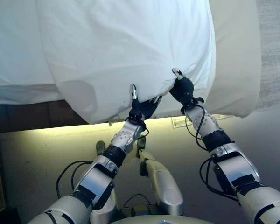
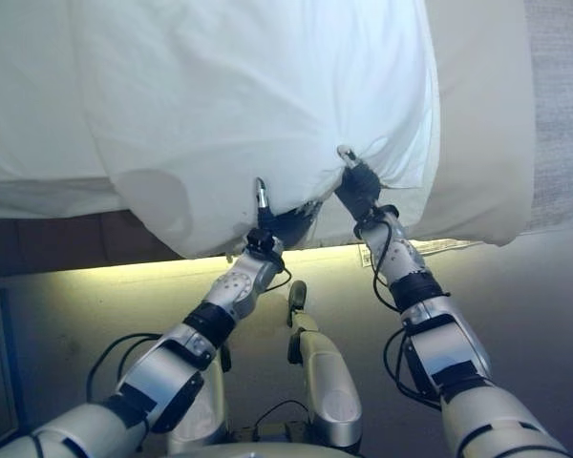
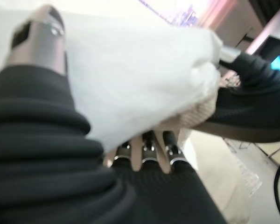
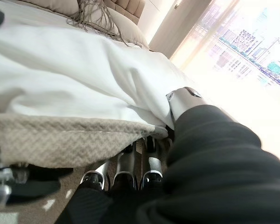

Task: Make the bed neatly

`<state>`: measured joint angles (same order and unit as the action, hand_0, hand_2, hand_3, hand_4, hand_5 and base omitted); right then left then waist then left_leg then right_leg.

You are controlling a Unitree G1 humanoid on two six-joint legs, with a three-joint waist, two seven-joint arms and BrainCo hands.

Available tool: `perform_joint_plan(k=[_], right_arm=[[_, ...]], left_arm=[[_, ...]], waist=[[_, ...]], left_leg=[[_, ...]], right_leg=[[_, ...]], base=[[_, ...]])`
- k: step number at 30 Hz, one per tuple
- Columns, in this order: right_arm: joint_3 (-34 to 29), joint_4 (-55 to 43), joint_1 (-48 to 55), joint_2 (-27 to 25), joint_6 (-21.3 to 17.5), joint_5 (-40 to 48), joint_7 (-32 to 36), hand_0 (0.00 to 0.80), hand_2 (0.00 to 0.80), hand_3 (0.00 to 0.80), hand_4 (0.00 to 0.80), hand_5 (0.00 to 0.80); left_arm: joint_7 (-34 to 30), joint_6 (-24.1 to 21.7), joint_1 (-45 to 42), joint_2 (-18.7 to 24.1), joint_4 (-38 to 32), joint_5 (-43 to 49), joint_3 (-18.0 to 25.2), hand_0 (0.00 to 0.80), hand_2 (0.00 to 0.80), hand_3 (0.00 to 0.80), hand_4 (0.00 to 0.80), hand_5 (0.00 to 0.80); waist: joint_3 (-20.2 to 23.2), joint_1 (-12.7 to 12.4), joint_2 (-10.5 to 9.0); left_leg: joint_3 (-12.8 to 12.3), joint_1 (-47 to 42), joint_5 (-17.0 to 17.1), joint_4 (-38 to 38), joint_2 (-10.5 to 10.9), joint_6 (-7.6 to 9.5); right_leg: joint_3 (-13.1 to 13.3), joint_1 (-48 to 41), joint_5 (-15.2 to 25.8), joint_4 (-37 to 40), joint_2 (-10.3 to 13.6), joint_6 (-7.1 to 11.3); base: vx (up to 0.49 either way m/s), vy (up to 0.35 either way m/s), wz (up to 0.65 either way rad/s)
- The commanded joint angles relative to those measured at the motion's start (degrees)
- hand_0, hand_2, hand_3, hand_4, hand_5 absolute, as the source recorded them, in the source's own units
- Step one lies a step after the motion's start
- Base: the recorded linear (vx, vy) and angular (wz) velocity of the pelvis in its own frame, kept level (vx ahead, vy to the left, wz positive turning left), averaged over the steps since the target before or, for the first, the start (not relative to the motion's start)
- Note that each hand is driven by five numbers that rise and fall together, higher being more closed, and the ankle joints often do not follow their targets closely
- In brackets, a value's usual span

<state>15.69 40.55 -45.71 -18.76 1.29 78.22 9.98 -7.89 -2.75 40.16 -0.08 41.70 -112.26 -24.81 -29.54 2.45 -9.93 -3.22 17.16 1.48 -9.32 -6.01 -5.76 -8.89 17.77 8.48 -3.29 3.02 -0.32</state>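
The right hand, not yet the left (image 1: pixel 139 106), clamps the duvet's (image 1: pixel 130 46) near hem; soft, light and floppy, it handles best gripped wide along that edge.

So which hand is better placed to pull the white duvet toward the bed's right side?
Probably the right hand: it grips the white duvet nearer that uncovered beige side. The left hand is open at the hem nearer the middle.
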Motion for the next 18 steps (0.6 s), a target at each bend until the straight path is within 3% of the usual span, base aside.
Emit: perform_joint_plan(k=[1, 6, 7, 8, 9, 10, 17, 18], right_arm=[[0.5, -9.8, -1.8, 0.0, -1.1, -1.1, 2.7, 0.800, 0.800, 0.800, 0.800, 0.800], [0.3, -9.9, -1.4, -1.1, -0.1, -0.8, 2.5, 0.800, 0.800, 0.800, 0.800, 0.800], [0.3, -9.5, -1.4, -1.2, -0.2, -0.9, 2.6, 0.800, 0.800, 0.800, 0.800, 0.800], [0.2, -9.2, -1.4, -1.3, -0.2, -1.0, 2.8, 0.800, 0.800, 0.800, 0.800, 0.800], [0.1, -8.8, -1.5, -1.4, -0.2, -1.1, 3.0, 0.800, 0.800, 0.800, 0.800, 0.800], [-0.1, -8.4, -1.6, -1.5, -0.1, -1.2, 3.2, 0.800, 0.800, 0.800, 0.800, 0.800], [0.0, -7.2, -2.3, -2.4, 0.7, -2.6, 0.9, 0.800, 0.800, 0.800, 0.800, 0.800], [0.0, -6.9, -2.3, -2.4, 1.1, -2.9, 0.1, 0.627, 0.627, 0.627, 0.627, 0.627]], left_arm=[[-0.3, -0.1, 4.4, -5.5, -0.4, -0.7, -1.5, 0.000, 0.000, 0.000, 0.000, 0.000], [-3.3, 0.0, 4.1, -5.9, -0.8, -0.7, -2.0, 0.000, 0.000, 0.000, 0.000, 0.000], [-3.6, -0.6, 4.3, -6.0, -1.0, -0.7, -2.1, 0.223, 0.223, 0.223, 0.223, 0.223], [-3.8, -1.0, 4.4, -6.0, -1.1, -0.7, -2.1, 0.515, 0.515, 0.515, 0.515, 0.515], [-4.2, -1.7, 4.5, -6.0, -1.1, -0.7, -2.0, 0.627, 0.627, 0.627, 0.627, 0.627], [-4.5, -2.4, 4.7, -5.8, -1.1, -0.7, -1.8, 0.800, 0.800, 0.800, 0.800, 0.800], [-4.4, -6.1, 5.6, -4.5, -1.0, -0.7, 0.0, 0.800, 0.800, 0.800, 0.800, 0.800], [-4.3, -6.3, 5.7, -4.4, -0.9, -0.7, 0.2, 0.800, 0.800, 0.800, 0.800, 0.800]], waist=[[0.3, 0.5, -1.71], [0.1, 0.8, -1.42], [0.1, 0.7, -1.31], [0.0, 0.7, -1.21], [0.0, 0.7, -1.08], [0.0, 0.7, -0.93], [-0.2, 0.5, -0.12], [-0.2, 0.4, -0.06]], left_leg=[[-3.7, -1.3, 0.9, 3.9, 1.0, 1.66], [-4.0, -1.5, 1.0, 3.9, 1.0, 1.46], [-4.0, -1.5, 0.9, 3.8, 1.0, 1.43], [-4.0, -1.5, 0.9, 3.7, 1.0, 1.41], [-4.0, -1.5, 1.0, 3.8, 1.1, 1.36], [-4.0, -1.4, 1.0, 3.8, 1.1, 1.32], [-3.7, -1.2, 1.5, 4.0, 1.5, 1.23], [-3.7, -1.2, 1.5, 3.9, 1.5, 1.22]], right_leg=[[-2.3, -0.9, -3.2, -4.4, 0.9, 6.33], [-2.3, -1.5, -3.1, -3.8, 1.0, 6.12], [-2.4, -1.5, -3.2, -3.8, 1.0, 6.07], [-2.5, -1.6, -3.2, -3.8, 1.1, 6.04], [-2.6, -1.7, -3.2, -3.8, 1.1, 5.99], [-2.7, -1.6, -3.3, -3.8, 1.2, 5.95], [-2.9, -1.3, -3.7, -4.2, 1.4, 5.76], [-3.0, -1.3, -3.8, -4.3, 1.5, 5.74]], base=[[-0.013, -0.001, -0.05], [-0.005, 0.010, -0.05], [0.000, 0.000, 0.00], [0.000, 0.000, 0.00], [0.000, 0.000, 0.00], [0.000, 0.000, 0.00], [-0.014, 0.032, 0.00], [-0.009, 0.035, 0.00]])
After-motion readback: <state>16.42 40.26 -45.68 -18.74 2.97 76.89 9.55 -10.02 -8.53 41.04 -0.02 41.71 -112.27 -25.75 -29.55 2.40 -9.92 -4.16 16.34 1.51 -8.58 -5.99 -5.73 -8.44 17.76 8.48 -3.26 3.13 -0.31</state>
